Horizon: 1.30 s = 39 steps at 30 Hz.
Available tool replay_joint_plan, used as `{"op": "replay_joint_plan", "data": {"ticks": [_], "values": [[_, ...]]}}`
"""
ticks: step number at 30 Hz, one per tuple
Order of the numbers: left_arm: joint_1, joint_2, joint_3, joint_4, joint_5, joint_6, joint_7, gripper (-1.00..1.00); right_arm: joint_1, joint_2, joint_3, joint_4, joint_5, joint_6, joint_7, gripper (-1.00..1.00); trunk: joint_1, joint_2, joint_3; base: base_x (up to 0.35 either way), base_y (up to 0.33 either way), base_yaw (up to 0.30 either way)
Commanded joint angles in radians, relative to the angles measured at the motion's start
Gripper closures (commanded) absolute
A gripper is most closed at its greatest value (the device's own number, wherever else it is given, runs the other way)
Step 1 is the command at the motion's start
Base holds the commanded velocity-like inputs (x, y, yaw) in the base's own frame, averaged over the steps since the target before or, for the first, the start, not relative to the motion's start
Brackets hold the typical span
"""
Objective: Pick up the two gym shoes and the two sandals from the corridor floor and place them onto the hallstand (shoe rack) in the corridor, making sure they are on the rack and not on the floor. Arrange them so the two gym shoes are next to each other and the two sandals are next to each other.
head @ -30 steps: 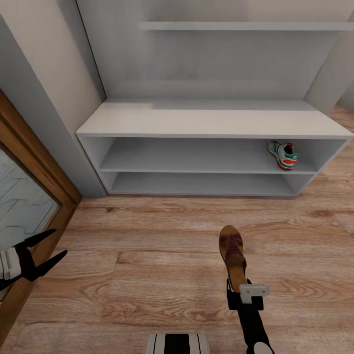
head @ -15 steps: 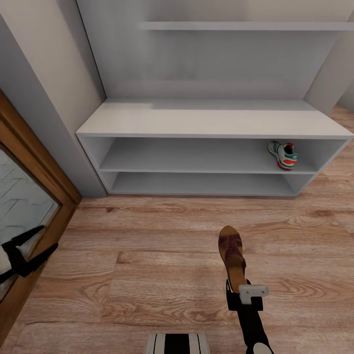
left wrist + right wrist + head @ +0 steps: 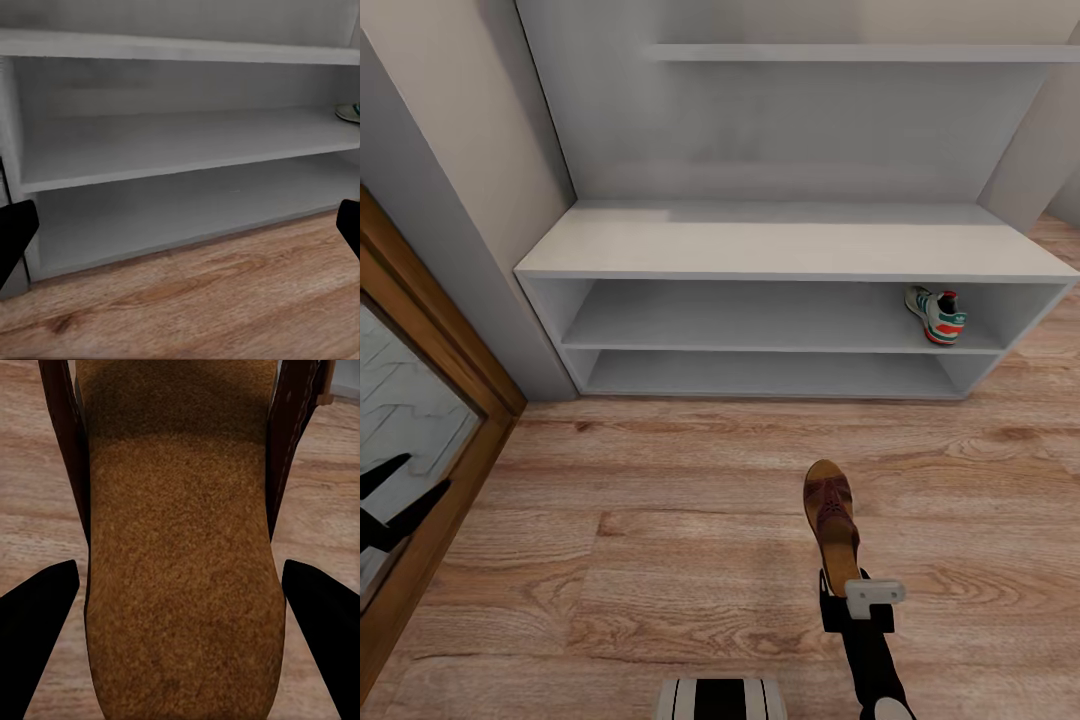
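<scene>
The pale grey hallstand [image 3: 760,245] stands against the wall ahead, with two open tiers. One gym shoe [image 3: 937,315] sits at the right end of its upper tier; its toe [image 3: 349,112] also peeks into the left wrist view. A brown sandal [image 3: 830,515] points toward the rack over the corridor floor [image 3: 660,520]. My right gripper [image 3: 852,595] is shut on its heel, and the tan insole [image 3: 180,547] runs between the fingers. At the far left my left gripper [image 3: 425,472] is open and holds nothing; it faces the hallstand's shelves [image 3: 180,142].
A wood-framed glass door [image 3: 420,330] lines the left side, close to my left gripper. A wall shelf [image 3: 860,52] hangs high above the rack. My base [image 3: 720,698] shows at the bottom edge. Bare plank floor lies between me and the rack.
My left gripper has drawn back to the left and partly out of the head view, still open. The right arm and the sandal have not moved.
</scene>
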Motion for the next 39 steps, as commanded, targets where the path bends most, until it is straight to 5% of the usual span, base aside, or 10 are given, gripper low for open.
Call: {"op": "replay_joint_plan", "data": {"ticks": [1, 18, 24, 39], "values": [[0.0, 0.001, 0.0, 0.0, 0.001, 0.0, -0.001, -1.0, -0.001, 0.0, 0.001, 0.001, 0.007, 0.0, -0.005, 1.0, 0.0, 0.0, -0.001, 0.0, 0.0, 0.0], [0.0, -0.001, -0.003, -0.001, -0.027, 0.004, 0.006, -1.0, -0.06, 0.002, 0.011, 0.015, 0.005, 0.024, 0.002, 1.0, 0.0, 0.0, -0.001, 0.0, 0.0, 0.0], [0.0, -0.004, -0.014, -0.001, -0.031, 0.001, -0.005, -1.0, -0.115, 0.029, 0.024, 0.026, 0.006, 0.087, 0.003, 1.0, 0.0, 0.0, -0.001, 0.0, 0.0, 0.0], [0.003, -0.005, -0.023, -0.002, -0.032, -0.002, -0.014, -1.0, -0.249, 0.082, 0.134, 0.01, 0.003, 0.214, -0.003, 1.0, 0.0, 0.0, -0.001, 0.0, 0.0, 0.0]]}}
